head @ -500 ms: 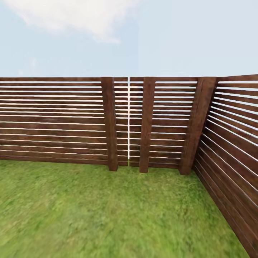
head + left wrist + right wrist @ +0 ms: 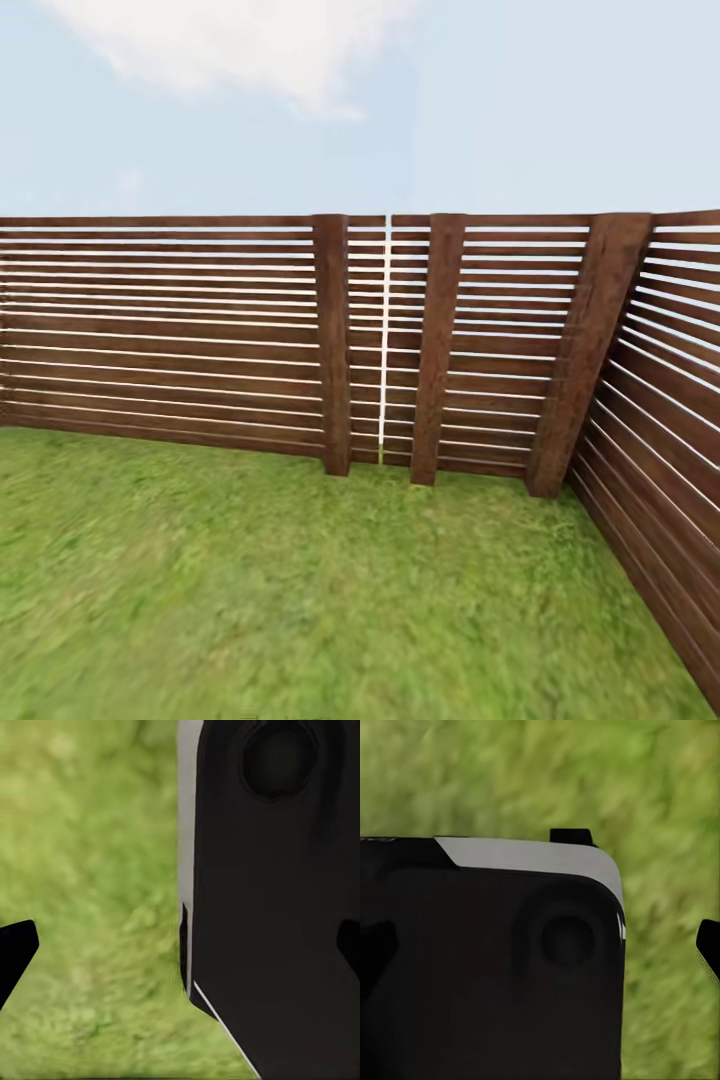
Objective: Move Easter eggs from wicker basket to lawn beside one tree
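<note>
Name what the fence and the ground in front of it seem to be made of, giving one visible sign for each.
The fence looks like dark brown stained wood: horizontal slats with light gaps, streaky grain on thick upright posts. The finish seems matte, though the render leaves that open. The lawn looks like grass: mottled green and yellowish tufts, blurred underfoot.
</note>
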### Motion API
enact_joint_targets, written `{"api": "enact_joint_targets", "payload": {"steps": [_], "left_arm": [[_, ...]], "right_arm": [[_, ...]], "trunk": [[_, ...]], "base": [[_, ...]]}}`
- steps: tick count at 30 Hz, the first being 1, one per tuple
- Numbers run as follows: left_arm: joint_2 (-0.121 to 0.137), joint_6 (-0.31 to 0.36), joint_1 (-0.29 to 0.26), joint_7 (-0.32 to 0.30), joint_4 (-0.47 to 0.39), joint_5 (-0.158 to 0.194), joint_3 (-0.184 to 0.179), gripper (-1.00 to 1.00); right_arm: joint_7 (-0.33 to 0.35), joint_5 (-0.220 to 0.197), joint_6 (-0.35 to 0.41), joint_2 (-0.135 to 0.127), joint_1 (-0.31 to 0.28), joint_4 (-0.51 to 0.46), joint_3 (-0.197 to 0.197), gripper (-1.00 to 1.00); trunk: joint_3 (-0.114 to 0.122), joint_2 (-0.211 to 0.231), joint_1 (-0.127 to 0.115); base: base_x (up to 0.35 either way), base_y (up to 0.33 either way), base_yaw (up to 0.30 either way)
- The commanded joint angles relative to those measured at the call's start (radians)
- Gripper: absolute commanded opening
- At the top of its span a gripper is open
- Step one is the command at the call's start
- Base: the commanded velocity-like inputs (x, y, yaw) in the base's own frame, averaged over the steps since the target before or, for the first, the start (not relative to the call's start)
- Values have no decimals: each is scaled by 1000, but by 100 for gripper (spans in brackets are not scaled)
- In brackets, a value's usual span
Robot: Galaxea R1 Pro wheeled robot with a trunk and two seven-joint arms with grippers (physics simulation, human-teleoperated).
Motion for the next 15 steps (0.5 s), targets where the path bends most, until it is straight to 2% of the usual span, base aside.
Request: {"api": "enact_joint_targets", "payload": {"steps": [1, 6, 15], "left_arm": [[0, 0, 0, 0, -1, 0, 0, 100], [1, 0, 0, 0, 0, 0, 0, 100], [1, 0, 0, 0, 0, 0, 0, 100]], "right_arm": [[1, -2, -9, 0, 0, 1, 0, 100], [1, -3, -51, 1, 0, 2, 0, 100], [-1, 0, -51, 2, 0, 3, 0, 100]], "trunk": [[-2, 0, 0], [-8, 0, 0], [-19, 0, 0]], "base": [[0, 0, 221], [0, 0, 194], [0, 0, 181]]}}
